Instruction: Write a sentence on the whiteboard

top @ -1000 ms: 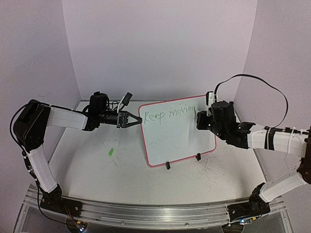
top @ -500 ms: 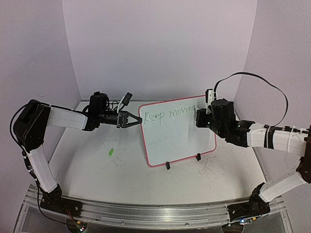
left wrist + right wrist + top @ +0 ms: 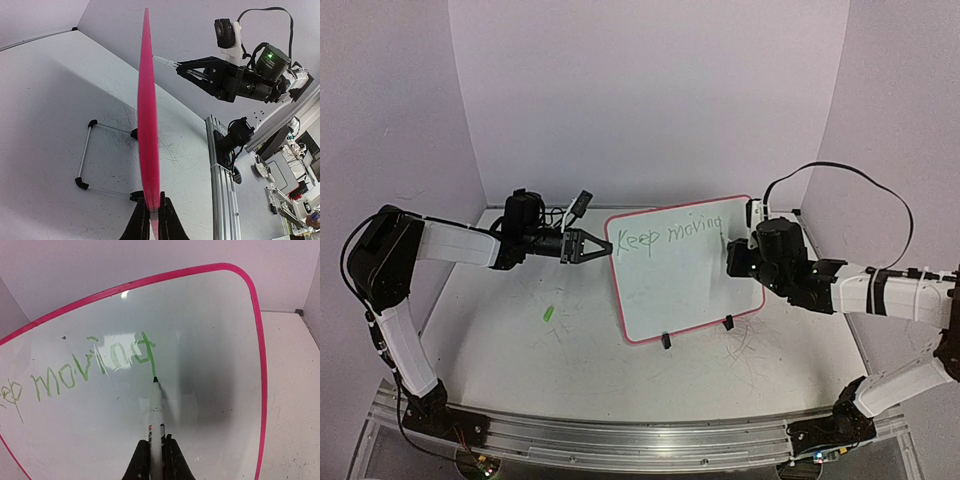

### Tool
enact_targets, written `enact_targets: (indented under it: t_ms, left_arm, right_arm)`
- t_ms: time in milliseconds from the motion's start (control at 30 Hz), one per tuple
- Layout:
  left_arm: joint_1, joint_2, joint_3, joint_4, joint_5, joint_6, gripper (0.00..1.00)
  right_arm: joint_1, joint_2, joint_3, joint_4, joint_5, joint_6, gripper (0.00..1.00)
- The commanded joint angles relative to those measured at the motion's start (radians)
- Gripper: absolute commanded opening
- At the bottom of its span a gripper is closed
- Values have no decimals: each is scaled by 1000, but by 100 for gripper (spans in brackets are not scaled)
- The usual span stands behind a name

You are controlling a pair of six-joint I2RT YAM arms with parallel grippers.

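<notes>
Roughly halfway, at a guess: sentence (image 3: pixel 668 236) reading "Keep moving" so far, slanting up to the right across the top of the whiteboard (image 3: pixel 695 290), lower half blank. Standing upright in the middle of the table (image 3: pixel 520 350), long side running left to right, face toward the near side. Left claw (image 3: pixel 152 215) pinching its left edge. Right claw (image 3: pixel 156 452) clamped on a marker (image 3: pixel 157 407), tip on the g's tail, pointing straight at the board.

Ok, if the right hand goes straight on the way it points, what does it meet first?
The whiteboard. The marker in the right hand has its tip at or on its face, below the g of the sentence; depth is hard to judge.
</notes>
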Motion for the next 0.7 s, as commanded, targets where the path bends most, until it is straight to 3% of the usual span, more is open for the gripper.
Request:
enact_targets:
  t_ms: [0,500,667]
  left_arm:
    - [9,-18,39,-27,-5,40,0]
    - [9,-16,41,-28,-4,40,0]
    - [9,-20,34,-28,-18,42,0]
  right_arm:
    - [5,-31,-33,-37,-30,28,0]
    - [47,33,89,5,-46,-10,0]
    - [61,-160,33,-10,8,-44,0]
